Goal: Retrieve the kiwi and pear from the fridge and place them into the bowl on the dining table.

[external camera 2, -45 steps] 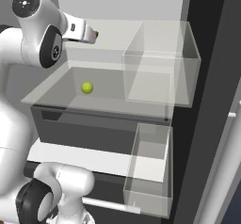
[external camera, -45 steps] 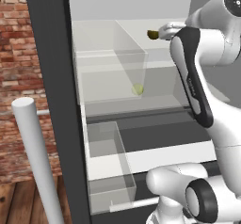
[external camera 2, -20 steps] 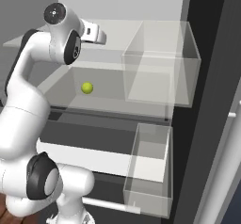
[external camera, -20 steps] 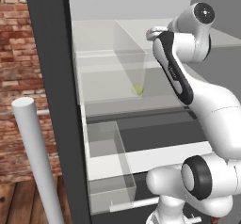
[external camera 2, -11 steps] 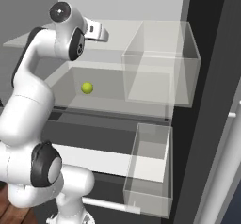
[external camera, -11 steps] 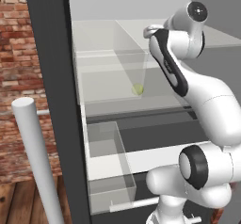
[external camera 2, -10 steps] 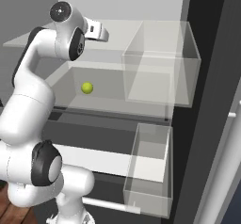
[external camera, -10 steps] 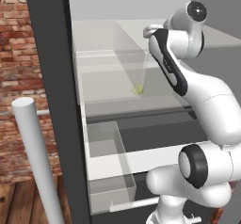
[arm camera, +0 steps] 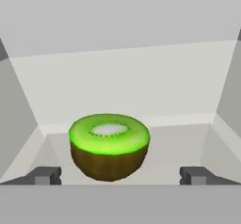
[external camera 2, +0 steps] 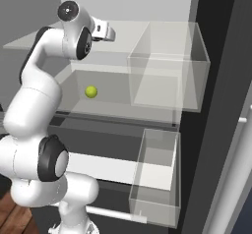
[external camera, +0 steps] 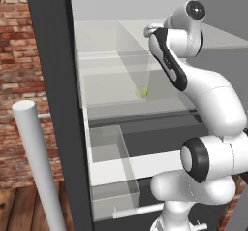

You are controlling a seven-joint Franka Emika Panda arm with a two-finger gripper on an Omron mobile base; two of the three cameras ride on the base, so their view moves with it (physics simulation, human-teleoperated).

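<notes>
Hand view: we are lining our gripper up on the kiwi, its jaws spread wide, one fingertip at eight o'clock and one at four o'clock, ready to close. The kiwi is sitting on the fridge's upper shelf, cut green face pointing up, its long axis standing upright.

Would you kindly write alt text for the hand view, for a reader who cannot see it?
A halved kiwi, bright green cut face up over brown skin, sits on a pale fridge shelf. The open gripper faces it, its two dark fingertips wide apart on either side. Plain light walls enclose the shelf behind.
</notes>
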